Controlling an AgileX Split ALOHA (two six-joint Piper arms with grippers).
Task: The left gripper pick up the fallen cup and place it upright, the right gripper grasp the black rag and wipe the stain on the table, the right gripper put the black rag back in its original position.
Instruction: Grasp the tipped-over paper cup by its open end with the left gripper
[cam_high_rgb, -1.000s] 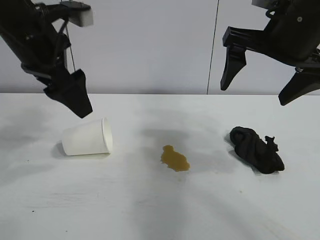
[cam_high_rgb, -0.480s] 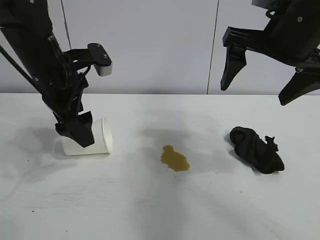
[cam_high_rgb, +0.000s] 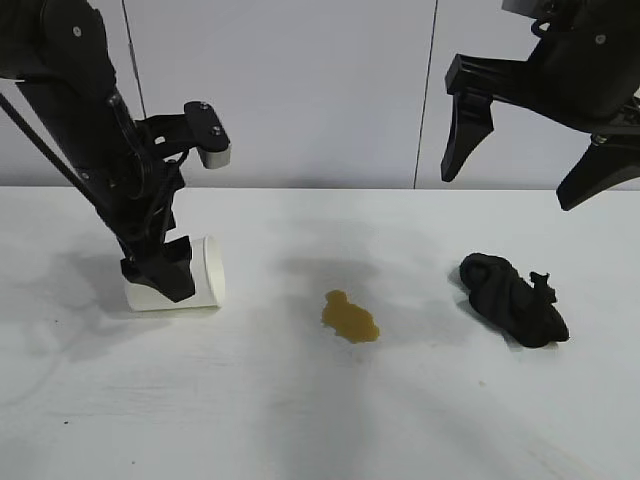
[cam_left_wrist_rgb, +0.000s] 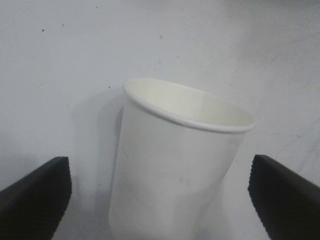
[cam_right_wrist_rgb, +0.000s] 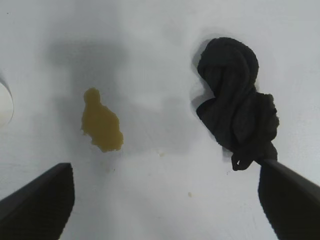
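Cup lying sideways, open left gripper straddling it

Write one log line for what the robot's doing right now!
left gripper: open, straddling fallen cup | right gripper: open, above black rag | stain: unwiped

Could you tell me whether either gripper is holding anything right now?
Nothing is held: the left gripper straddles the cup, fingers open; the right gripper hangs open.
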